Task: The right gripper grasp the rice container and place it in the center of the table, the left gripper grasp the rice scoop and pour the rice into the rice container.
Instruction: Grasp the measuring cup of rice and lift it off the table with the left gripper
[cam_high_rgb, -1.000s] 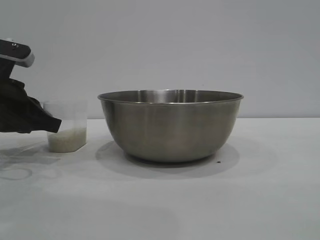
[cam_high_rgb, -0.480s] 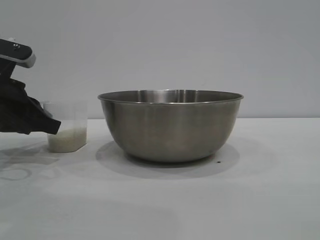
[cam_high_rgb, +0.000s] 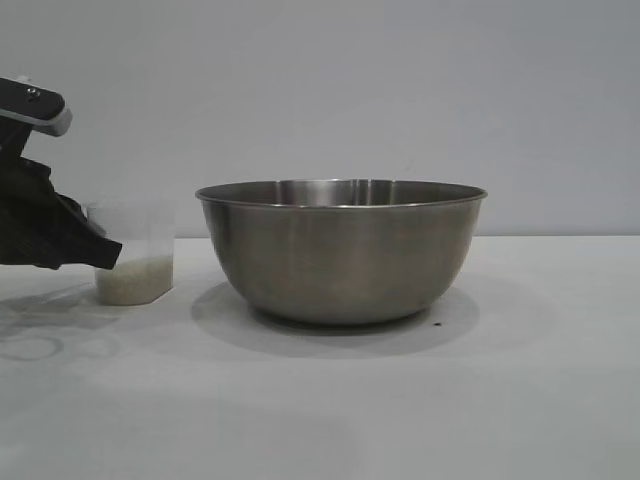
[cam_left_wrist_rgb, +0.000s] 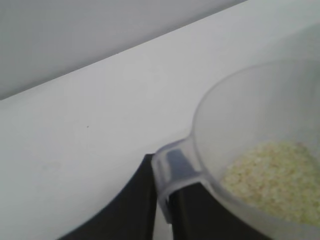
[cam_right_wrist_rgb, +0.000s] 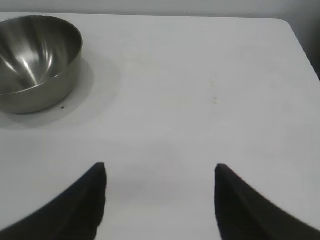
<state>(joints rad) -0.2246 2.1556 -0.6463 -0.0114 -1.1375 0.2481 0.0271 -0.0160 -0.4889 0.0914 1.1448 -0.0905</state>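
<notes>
The rice container (cam_high_rgb: 340, 255), a wide steel bowl, stands in the middle of the table (cam_high_rgb: 420, 400); in the right wrist view the rice container (cam_right_wrist_rgb: 35, 60) shows bare steel inside. To its left the rice scoop (cam_high_rgb: 135, 250) stands upright on the table, with rice (cam_high_rgb: 135, 282) in its bottom. My left gripper (cam_high_rgb: 108, 252) reaches in from the left edge at the scoop's side. In the left wrist view the left gripper (cam_left_wrist_rgb: 161, 166) is shut on the scoop's loop handle (cam_left_wrist_rgb: 172, 167), beside the rice (cam_left_wrist_rgb: 275, 175). My right gripper (cam_right_wrist_rgb: 160, 170) hangs open over bare table, away from the bowl.
A plain grey wall runs behind the table. The table's rounded corner (cam_right_wrist_rgb: 287, 25) and edge lie beyond the right gripper. A small dark speck (cam_high_rgb: 436, 323) lies by the bowl's foot. White surface stretches in front of and to the right of the bowl.
</notes>
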